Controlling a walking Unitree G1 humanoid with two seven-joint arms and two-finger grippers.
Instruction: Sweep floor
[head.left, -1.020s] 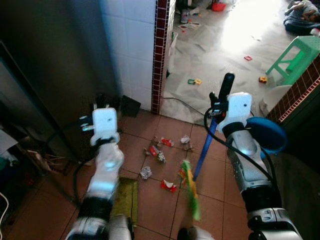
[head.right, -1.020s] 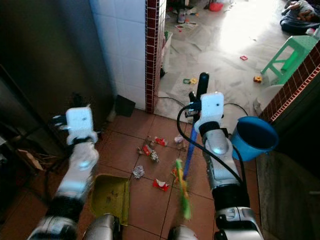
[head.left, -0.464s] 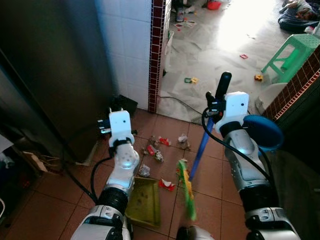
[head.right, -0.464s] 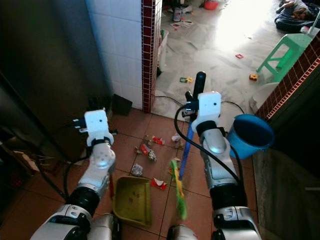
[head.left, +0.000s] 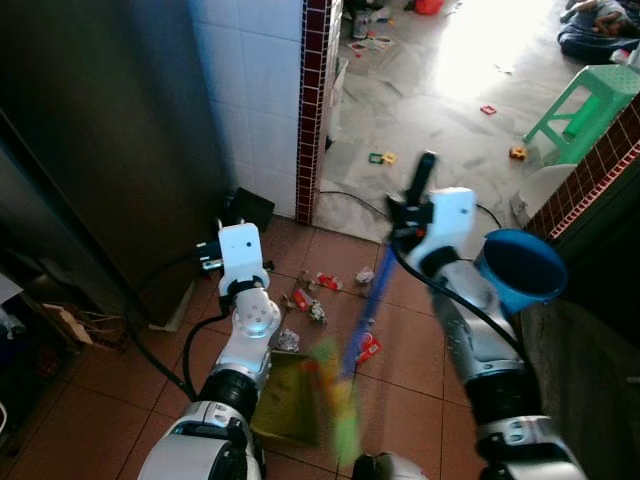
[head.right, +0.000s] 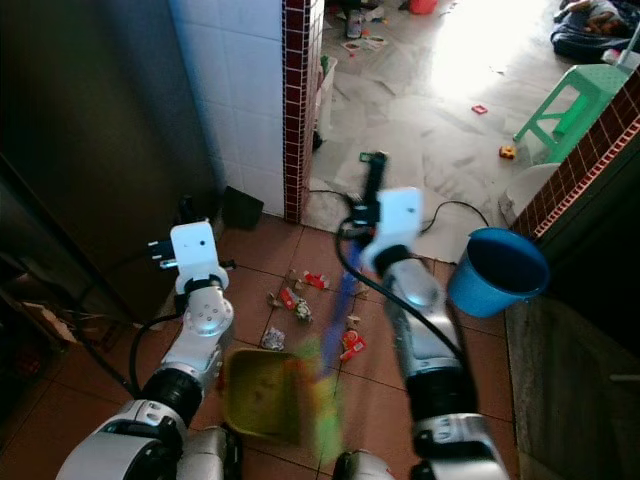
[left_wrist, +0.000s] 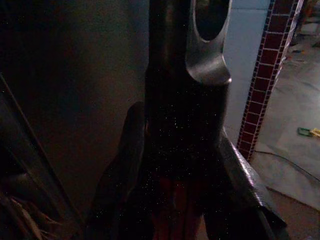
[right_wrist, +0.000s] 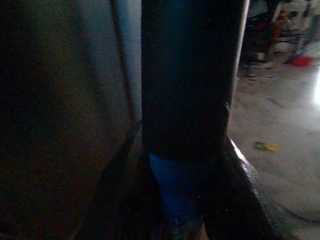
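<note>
Two pincers, blue-shafted broom, yellow-green plastic dustpan, crumpled wrappers

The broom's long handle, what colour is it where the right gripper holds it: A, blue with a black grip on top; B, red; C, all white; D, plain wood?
A: the broom handle runs blue down to the blurred green bristles, and the right gripper is shut where the black top grip meets the blue shaft.
</note>
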